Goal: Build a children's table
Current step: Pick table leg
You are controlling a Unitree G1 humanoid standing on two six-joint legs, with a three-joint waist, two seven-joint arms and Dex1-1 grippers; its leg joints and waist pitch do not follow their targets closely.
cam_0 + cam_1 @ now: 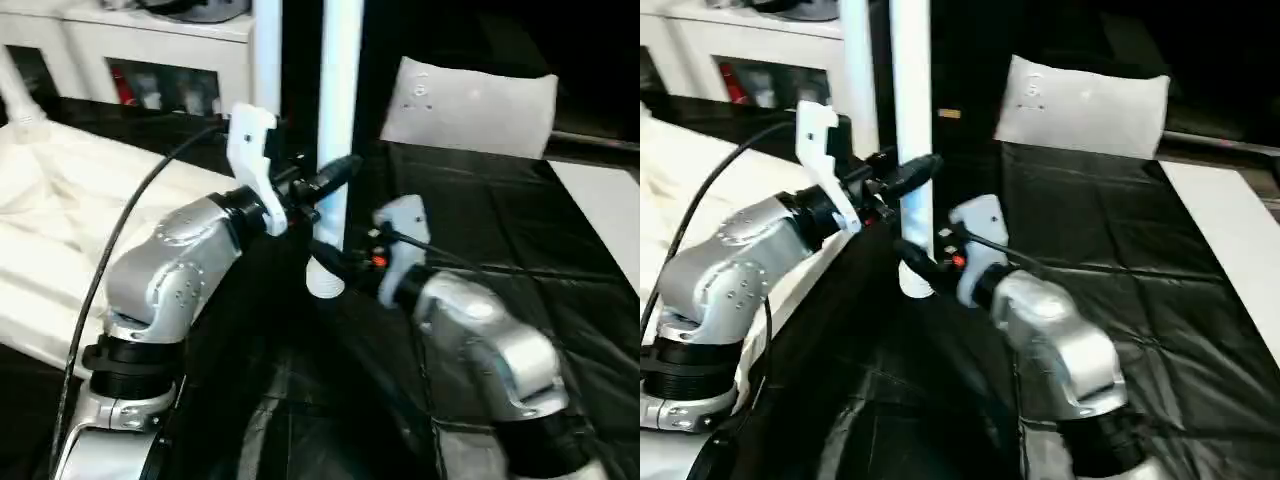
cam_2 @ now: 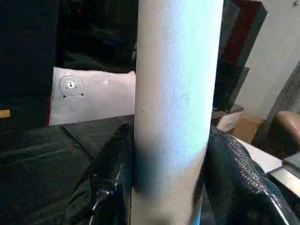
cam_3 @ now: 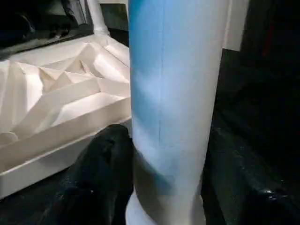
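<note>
While upright, the leg (image 1: 337, 120) sits clamped in both left (image 1: 325, 185) and right jaws (image 1: 325, 262).

The upright white leg (image 1: 337, 120) runs out past the head view's top edge, its upper end unseen. The ribbed tabletop (image 1: 60, 230) is cut off at the left edge, partly masked by the left forearm. A right pincer (image 1: 325, 262) fingertip shows in front of the leg.

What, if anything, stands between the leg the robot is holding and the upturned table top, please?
Nothing visible does. The leg is held upright by both end effectors, left and right, just beside the table top, with bare black cover between.
</note>
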